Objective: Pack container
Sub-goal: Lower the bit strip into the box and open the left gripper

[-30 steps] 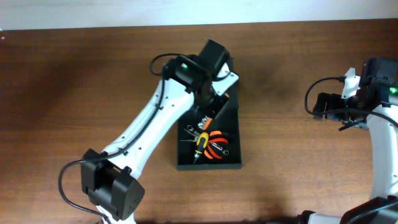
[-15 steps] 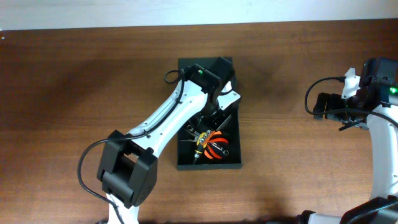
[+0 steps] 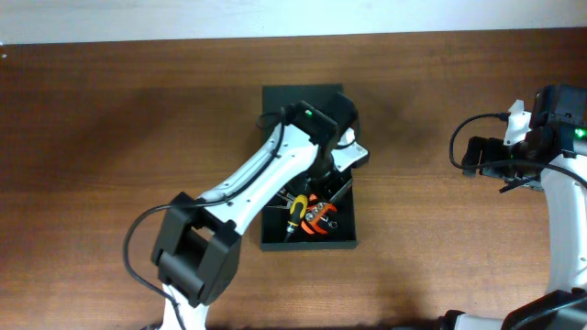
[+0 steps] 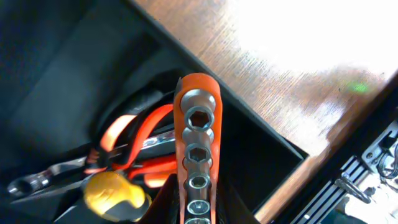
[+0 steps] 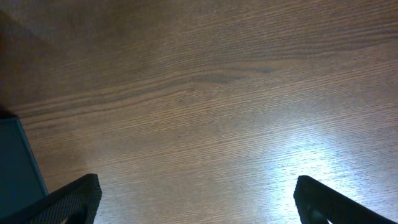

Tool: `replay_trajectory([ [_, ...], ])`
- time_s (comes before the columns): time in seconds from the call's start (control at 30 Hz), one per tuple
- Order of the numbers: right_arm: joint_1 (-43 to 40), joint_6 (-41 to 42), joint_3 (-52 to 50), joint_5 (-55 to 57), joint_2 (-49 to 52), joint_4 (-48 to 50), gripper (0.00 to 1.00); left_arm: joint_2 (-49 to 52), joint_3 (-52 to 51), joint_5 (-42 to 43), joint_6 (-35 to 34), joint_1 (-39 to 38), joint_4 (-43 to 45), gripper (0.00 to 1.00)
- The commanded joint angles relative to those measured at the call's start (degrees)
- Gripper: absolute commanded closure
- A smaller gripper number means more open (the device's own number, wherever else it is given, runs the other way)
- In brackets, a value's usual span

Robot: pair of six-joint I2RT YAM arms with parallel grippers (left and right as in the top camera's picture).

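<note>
Overhead, the left hand (image 4: 196,208), clamped on an orange socket rail (image 4: 198,149), has swung down-frame over the open container (image 3: 307,246) at centre worktop (image 3: 110,137), poised to release it inside; the right hand (image 5: 193,199) idles, fingers apart.

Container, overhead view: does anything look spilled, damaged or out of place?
Nothing stands out. The container is open and looks intact; the pliers, screwdriver and wrench lie inside it, and the left gripper holds an orange socket rail over them. The right gripper is open above the table.

Right gripper (image 5: 198,204) agape over table (image 5: 217,93)
</note>
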Motion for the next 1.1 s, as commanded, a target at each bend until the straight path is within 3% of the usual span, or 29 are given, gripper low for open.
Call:
replay_trajectory([
  [0.0,-0.31,0.02,-0.17,-0.5,-0.31,-0.02,0.01,2.4,0.09,0.87,0.52,-0.22,0.13,0.89],
  [0.47,-0.31,0.02,-0.17,-0.5,-0.31,-0.02,0.01,4.85,0.09,-4.13,0.33,-0.22,0.17,0.88],
  [0.7,-0.31,0.02,-0.17,-0.5,-0.31,-0.04,0.01,4.85,0.09,-4.2,0.33,-0.22,1.16,0.65],
  [1.0,-0.31,0.02,-0.17,-0.5,-0.31,-0.02,0.01,4.83,0.72,-4.17,0.33,0.04,2.75,0.63],
  [1.07,-0.31,0.02,-0.17,-0.5,-0.31,-0.02,0.01,4.83,2.34,-4.15,0.33,0.46,2.51,0.58],
])
